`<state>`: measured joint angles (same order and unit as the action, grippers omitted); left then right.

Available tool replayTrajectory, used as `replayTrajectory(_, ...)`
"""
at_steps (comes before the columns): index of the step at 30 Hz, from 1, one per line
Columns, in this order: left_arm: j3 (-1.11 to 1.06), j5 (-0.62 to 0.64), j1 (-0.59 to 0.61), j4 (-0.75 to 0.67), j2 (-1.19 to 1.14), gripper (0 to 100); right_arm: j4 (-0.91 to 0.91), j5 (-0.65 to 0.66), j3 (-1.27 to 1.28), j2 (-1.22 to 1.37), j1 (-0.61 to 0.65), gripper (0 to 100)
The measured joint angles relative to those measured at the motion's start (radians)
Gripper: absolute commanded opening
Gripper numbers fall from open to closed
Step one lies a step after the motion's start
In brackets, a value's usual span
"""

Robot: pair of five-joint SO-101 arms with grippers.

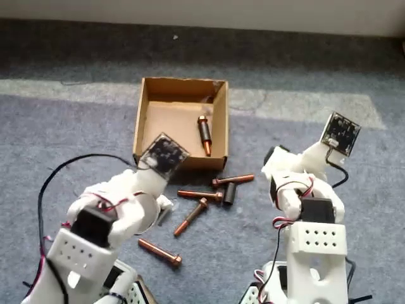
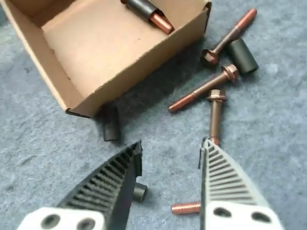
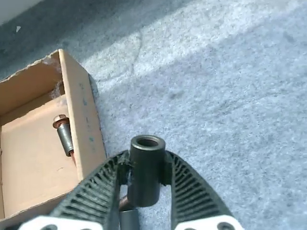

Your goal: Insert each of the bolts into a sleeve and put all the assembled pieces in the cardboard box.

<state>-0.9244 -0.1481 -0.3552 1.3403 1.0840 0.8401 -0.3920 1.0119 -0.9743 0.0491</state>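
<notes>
Copper bolts (image 1: 200,194) crowd box (image 1: 212,163) wall; right tool (image 3: 145,162) grips sleeve (image 3: 146,177).

A: Where is the cardboard box (image 1: 140,126) set?
B: On the carpet (image 1: 354,152), beyond the two arms. An assembled piece (image 1: 204,134) is laid inside it, by the right wall.
A: And the loose parts?
B: Three bolts (image 1: 199,194) are scattered just before the box's front wall, with a sleeve (image 1: 230,193) just beside them. A fourth bolt (image 1: 159,251) is found nearer, by the left arm. A second sleeve (image 2: 110,123) is lodged against the box's near corner. A third sleeve (image 3: 146,179) is held in the right gripper (image 3: 145,163), right of the box.
</notes>
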Motion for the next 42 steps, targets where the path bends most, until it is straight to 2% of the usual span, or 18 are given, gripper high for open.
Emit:
replayTrajectory(7,0.094,0.000,-0.141,-0.040,-0.433,23,-0.012,0.000,0.000,0.000,-0.068,0.4)
replayTrajectory(14,0.098,0.003,-0.152,-0.226,-0.724,23,-0.012,0.000,0.031,0.000,-0.068,0.4)
replayTrajectory(19,0.150,0.002,-0.152,-0.287,-0.875,23,-0.012,0.000,0.032,0.000,-0.068,0.4)
replayTrajectory(24,0.242,0.037,-0.152,-0.293,-1.011,22,-0.012,0.000,0.032,0.000,-0.068,0.4)
replayTrajectory(30,0.342,0.087,-0.155,-0.295,-1.163,5,-0.012,0.000,0.032,0.000,-0.068,0.4)
replayTrajectory(33,0.379,0.087,-0.175,-0.293,-1.208,0,-0.012,0.000,0.032,0.000,-0.068,0.4)
replayTrajectory(42,0.391,0.092,-0.212,-0.247,-1.171,1,-0.008,0.000,0.032,0.000,-0.066,0.4)
